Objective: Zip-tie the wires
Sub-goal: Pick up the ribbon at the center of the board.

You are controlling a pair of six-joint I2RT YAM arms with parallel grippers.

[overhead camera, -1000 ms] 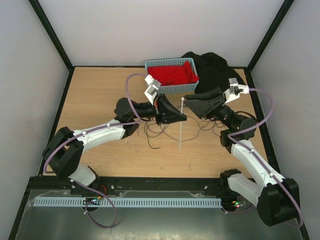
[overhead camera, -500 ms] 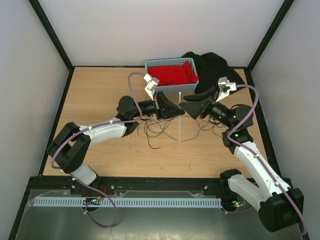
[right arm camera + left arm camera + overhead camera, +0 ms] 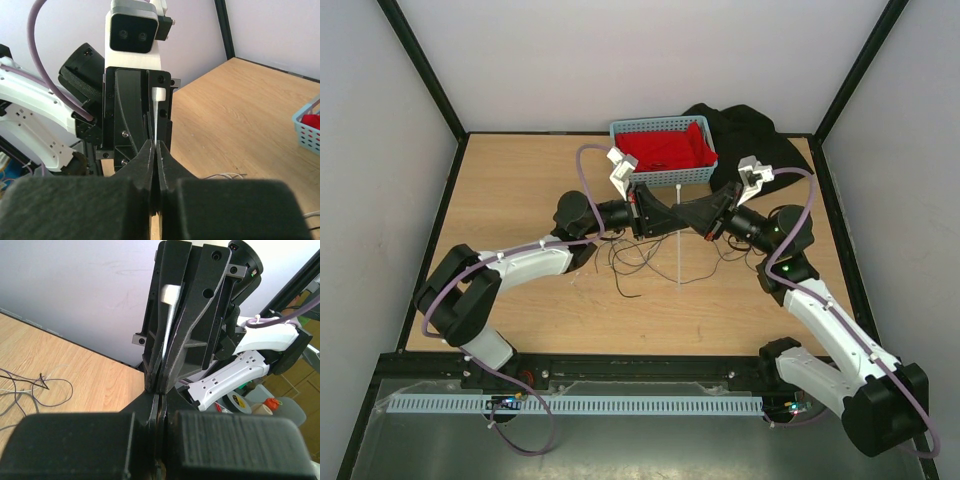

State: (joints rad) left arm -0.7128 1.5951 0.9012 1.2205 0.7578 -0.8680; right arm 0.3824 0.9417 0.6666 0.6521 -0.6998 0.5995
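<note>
A white zip tie [image 3: 678, 250] stands upright at mid-table, its head [image 3: 170, 292] at the top. My left gripper [image 3: 678, 222] and right gripper [image 3: 688, 214] meet tip to tip on it, above the table. Both jaw pairs are pressed together with the strip [image 3: 156, 127] between them. The wires [image 3: 638, 258] are thin dark loops lying loose on the wood under and beside the grippers. More of them lie to the right [image 3: 732, 250]. They also show in the left wrist view [image 3: 42, 386]. Neither gripper touches them.
A blue basket [image 3: 632, 128] holding a red cloth [image 3: 665, 148] stands at the back centre. A black cloth [image 3: 750, 128] lies beside it on the right. Black frame posts [image 3: 432, 95] edge the wooden table [image 3: 510, 190].
My right gripper has swung left and closed in until its tips meet the left gripper at the zip tie. The left gripper shifted slightly down and back. The wires have not moved.
</note>
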